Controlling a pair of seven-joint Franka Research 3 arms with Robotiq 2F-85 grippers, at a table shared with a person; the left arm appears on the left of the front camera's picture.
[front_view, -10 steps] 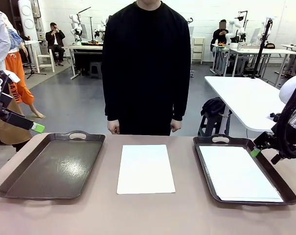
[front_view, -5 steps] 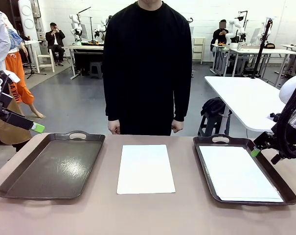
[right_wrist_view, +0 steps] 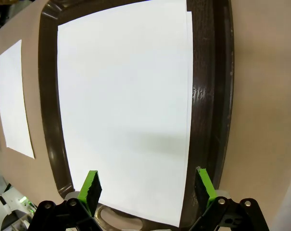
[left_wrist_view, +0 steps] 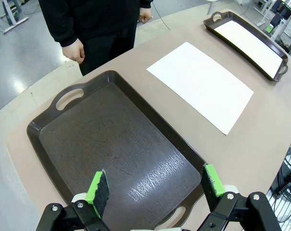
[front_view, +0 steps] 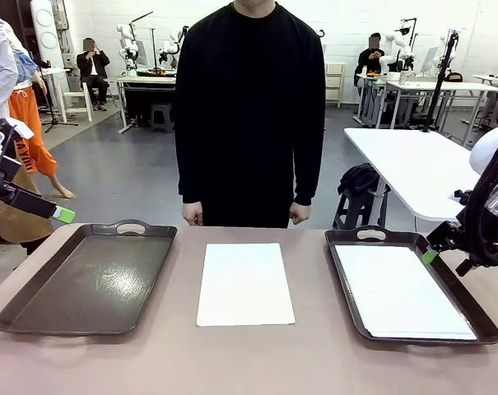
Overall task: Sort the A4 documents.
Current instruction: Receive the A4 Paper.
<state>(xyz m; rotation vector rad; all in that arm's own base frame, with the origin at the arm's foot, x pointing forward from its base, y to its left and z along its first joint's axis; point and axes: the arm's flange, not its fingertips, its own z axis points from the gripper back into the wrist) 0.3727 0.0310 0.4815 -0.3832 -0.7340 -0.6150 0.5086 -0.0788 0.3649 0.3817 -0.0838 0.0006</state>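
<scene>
Both pincers released: left gripper (left_wrist_view: 154, 185) above empty dark brown tray (left_wrist_view: 63, 144); loose thin white A4 sheet (front_view: 245, 283) lies beyond. Pinch one edge only.

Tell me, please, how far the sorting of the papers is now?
Done: white sheets lie in the right tray. In hand: nothing; the left hand and right hand are both open, each above a tray. Left: one sheet on the table between the trays; the left tray holds no paper.
</scene>
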